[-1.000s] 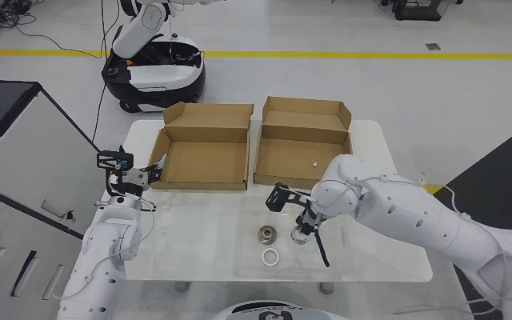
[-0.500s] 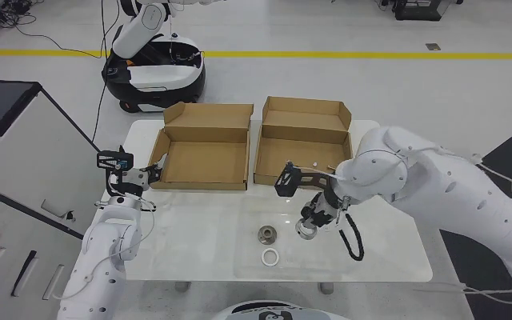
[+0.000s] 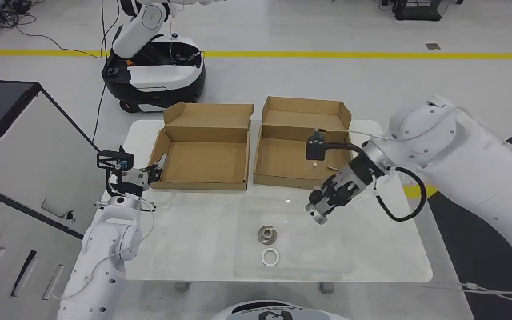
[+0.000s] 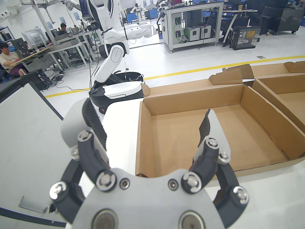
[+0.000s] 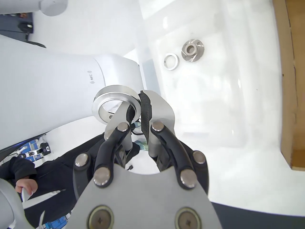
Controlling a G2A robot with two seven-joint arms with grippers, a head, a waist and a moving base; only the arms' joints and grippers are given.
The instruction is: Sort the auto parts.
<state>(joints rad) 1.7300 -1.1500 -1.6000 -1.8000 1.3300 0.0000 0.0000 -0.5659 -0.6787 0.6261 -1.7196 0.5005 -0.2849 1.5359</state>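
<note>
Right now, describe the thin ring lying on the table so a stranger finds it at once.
On the white table, two metal parts lie together near the robot's edge, away from the cardboard boxes. The thin ring is the one nearer that edge: a flat hoop, while the flanged hub beside it has a raised centre.

- Bright, even light falls from overhead across the whole hall.
- The glossy white table [image 3: 200,240] carries pale glare patches, strongest near its middle.
- Shadows are soft and faint: slight shading beside the flanged part [image 5: 192,49] and mild shade along the inner walls of the left box [image 3: 200,162].
- The metal ring [image 5: 112,90] in the right gripper [image 5: 137,107] gleams along its rim.
- Both wrist views bow straight lines toward their edges, as with the yellow floor line [image 4: 214,67].
</note>
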